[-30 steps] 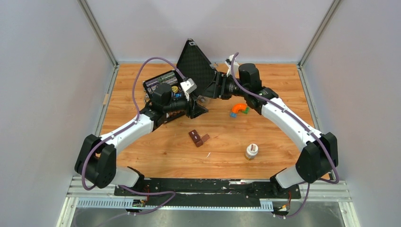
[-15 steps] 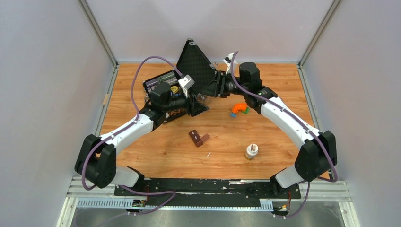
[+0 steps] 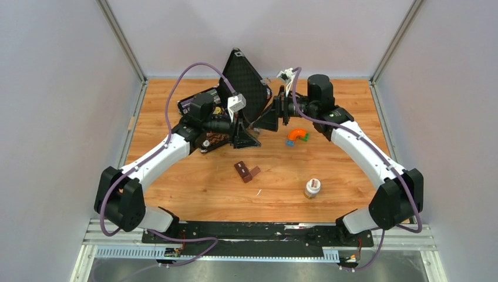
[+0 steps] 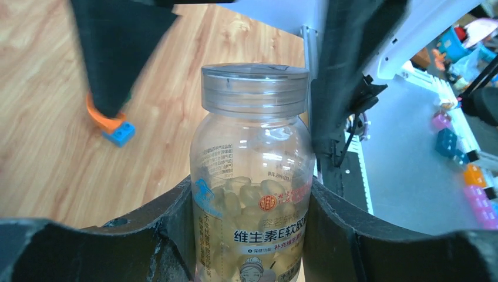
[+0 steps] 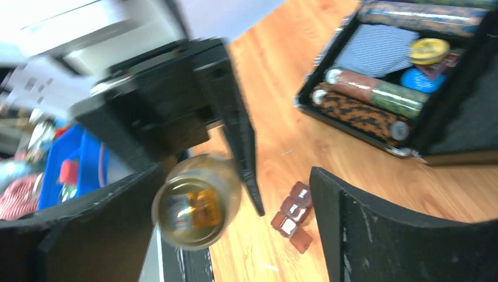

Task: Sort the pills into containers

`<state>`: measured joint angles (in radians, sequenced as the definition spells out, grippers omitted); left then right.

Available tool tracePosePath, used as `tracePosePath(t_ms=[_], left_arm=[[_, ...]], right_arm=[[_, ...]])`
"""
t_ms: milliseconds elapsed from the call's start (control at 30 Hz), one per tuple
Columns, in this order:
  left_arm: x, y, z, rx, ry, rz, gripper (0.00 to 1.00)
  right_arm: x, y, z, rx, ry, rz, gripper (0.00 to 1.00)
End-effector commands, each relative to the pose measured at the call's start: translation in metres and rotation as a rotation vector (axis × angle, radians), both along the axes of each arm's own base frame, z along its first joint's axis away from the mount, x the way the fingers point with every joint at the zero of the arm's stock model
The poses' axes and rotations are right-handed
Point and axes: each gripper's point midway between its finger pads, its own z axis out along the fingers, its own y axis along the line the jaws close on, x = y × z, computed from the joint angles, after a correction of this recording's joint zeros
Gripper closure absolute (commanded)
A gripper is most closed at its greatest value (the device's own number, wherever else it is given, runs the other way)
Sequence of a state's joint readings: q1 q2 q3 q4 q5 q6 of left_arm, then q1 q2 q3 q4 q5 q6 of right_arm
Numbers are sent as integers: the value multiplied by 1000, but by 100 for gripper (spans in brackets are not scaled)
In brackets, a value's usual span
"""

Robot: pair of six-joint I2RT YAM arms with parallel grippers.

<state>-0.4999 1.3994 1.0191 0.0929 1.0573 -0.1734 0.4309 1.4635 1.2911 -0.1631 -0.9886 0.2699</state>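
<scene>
At the table's [image 3: 194,188] far middle, hard by the open case [image 3: 197,103] and its raised lid [image 3: 244,82], both grippers met tip to tip, while bare wood lay open toward the near edge, broken only by the containers [image 3: 246,171], an orange block [image 3: 298,136] and a small jar [image 3: 312,188]. The left gripper [image 4: 249,200] was clamped on a clear pill bottle [image 4: 253,147]; the right gripper [image 5: 235,176] stood spread wide, the bottle's end showing ungripped between its 2 fingers. The containers lay mid-table, well apart from both sets of jaws.
</scene>
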Motion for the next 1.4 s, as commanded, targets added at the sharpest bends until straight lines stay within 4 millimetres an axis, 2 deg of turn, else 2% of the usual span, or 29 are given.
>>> tracePosePath(t_ms=[0,100,167,300,500,633,767,833,933,1067,1233,1300,1333,1367], left_arm=[[11,-5,20,-4,-218,-1,100],[47,-1,10,43,-270,186,100],[57,0,10,29,-277,250,100],[63,-5,14,5,-287,322,100],[76,-5,19,2,-245,434,100],[80,-1,19,2,-221,483,100],[80,-2,22,-12,-190,492,100],[79,-2,23,-23,-175,493,100],[77,-3,25,-33,-156,492,100],[71,-3,29,-53,-117,475,100],[61,3,37,-84,-49,424,100],[49,4,41,-95,-52,350,100],[38,4,41,-95,-57,280,100],[24,2,43,-100,-64,197,100]], right_arm=[[49,-22,13,-45,-75,-362,0],[62,-28,23,-7,28,-543,0],[63,-22,26,12,71,-613,1],[71,-9,20,0,129,-776,9],[78,-9,3,-40,263,-852,31],[78,-8,7,-13,280,-862,41],[77,-7,11,6,279,-853,45],[76,-4,11,10,279,-834,53],[72,2,13,16,270,-783,69],[61,12,27,38,156,-609,81],[29,9,43,93,-58,-322,83],[16,7,49,110,-124,-208,92],[7,5,52,118,-173,-140,99],[1,4,53,123,-216,-103,100]])
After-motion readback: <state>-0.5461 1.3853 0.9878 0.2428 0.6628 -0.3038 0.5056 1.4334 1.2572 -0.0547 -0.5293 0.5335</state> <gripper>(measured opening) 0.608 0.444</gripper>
